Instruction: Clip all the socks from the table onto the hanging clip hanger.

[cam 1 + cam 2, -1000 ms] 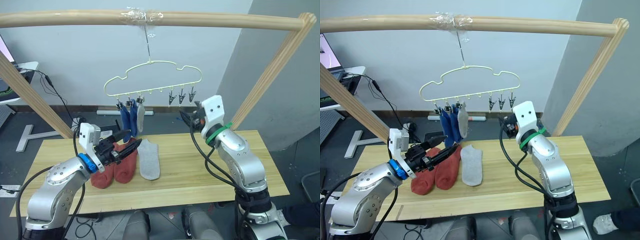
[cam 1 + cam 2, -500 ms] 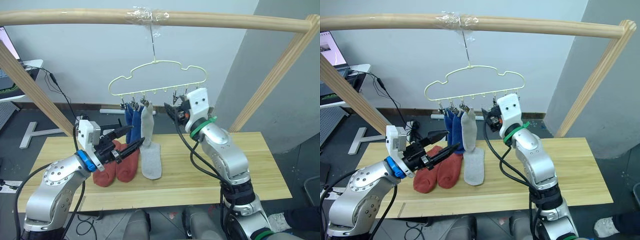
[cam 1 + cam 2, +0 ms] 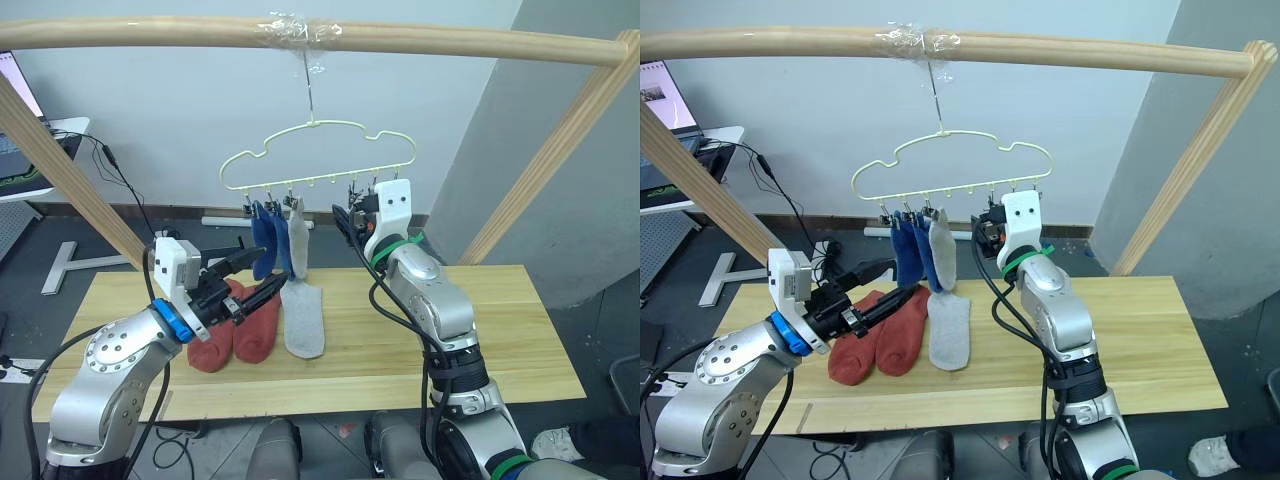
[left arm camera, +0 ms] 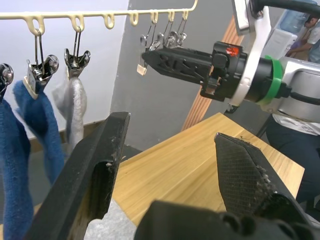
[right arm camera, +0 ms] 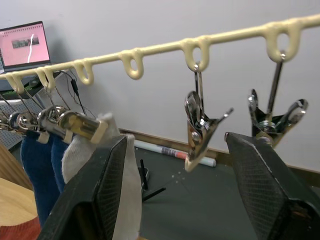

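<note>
Right end effector [image 3: 345, 213] moved leftward to silver metal clips [image 5: 200, 127], fingers spread; left end effector [image 3: 258, 277] likewise spread.

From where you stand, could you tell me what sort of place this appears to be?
Probably an indoor lab or test room set up for laundry practice: a wooden pole frame carries a clip hanger over a plank table, with cables trailing across the floor and a laptop nearby.
</note>
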{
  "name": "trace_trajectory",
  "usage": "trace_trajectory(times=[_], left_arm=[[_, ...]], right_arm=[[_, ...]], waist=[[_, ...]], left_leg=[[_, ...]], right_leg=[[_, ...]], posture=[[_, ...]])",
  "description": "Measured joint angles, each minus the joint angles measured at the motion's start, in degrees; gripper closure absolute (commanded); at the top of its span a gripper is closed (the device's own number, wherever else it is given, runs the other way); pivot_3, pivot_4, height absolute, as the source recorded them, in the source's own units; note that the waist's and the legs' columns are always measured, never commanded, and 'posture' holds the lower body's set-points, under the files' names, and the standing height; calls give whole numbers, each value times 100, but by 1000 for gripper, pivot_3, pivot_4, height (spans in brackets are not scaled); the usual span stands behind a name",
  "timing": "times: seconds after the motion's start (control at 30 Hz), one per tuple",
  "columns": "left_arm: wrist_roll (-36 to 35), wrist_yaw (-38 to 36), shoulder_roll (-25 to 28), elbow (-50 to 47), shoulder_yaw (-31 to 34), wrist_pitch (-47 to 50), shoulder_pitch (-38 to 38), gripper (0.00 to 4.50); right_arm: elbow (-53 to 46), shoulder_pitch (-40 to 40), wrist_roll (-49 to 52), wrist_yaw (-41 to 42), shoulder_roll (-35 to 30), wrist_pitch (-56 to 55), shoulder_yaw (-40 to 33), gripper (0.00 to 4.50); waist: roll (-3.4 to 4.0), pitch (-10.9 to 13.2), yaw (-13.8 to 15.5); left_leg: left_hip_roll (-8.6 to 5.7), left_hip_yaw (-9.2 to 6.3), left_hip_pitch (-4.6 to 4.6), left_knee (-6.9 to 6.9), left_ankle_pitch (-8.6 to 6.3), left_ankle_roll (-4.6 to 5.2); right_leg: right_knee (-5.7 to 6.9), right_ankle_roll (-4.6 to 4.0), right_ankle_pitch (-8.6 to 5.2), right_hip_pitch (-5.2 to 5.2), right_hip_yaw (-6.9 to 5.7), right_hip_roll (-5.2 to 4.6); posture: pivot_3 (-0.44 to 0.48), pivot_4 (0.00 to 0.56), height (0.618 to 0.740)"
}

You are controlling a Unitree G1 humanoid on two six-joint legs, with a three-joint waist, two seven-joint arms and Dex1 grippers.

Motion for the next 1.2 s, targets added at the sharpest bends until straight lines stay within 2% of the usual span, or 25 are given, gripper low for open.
trace_trajectory(times=[0.37, 0.83, 1.2], left_arm=[[-443, 245, -111, -37, 277, 29, -292, 1380], [-461, 423, -126, -174, 209, 53, -408, 1380], [-475, 490, -131, -203, 207, 75, -453, 1380]], right_arm=[[503, -363, 5, 92, 31, -382, 4, 1232], [1048, -615, 0, 80, -69, -827, -22, 1232], [1072, -637, 9, 69, -99, -852, -36, 1232]], waist=[[2, 2, 103], [11, 17, 118], [13, 22, 118]], left_leg=[[1, 1, -11, -2, 0, 0], [1, 1, -13, -6, 0, 0], [1, 1, -18, -12, 0, 0]], right_leg=[[-2, -1, -1, -10, 0, 1], [-2, -4, -3, -15, -1, 1], [-3, -6, -4, -23, -2, 1]], posture=[[45, 187, 740], [39, 201, 740], [41, 203, 740]])
